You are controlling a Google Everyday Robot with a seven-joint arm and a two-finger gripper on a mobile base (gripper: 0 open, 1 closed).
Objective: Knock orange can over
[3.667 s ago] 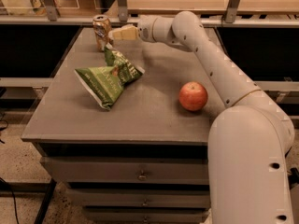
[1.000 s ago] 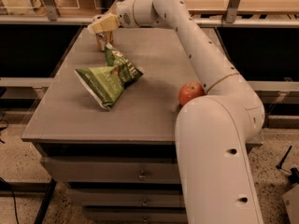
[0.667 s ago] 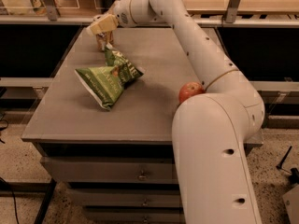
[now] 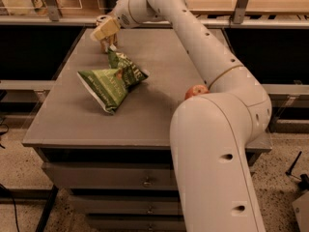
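A: Looking for the can, where is it?

B: At the far left corner of the table. It stands upright, as far as I can see. Only its silver top rim and a bit of its foot show.

A: What hides the rest?

B: The gripper. It sits right in front of the can, on the near side, touching it or very close to it.

A: Is the gripper wide or narrow?

B: I cannot tell from this angle.

A: And the arm?

B: It reaches from the lower right across the table to that corner.

A: Anything else on top?

B: A green bag lies just in front of the can, near the gripper. An apple sits at the right side, partly behind the arm, well apart from the can.
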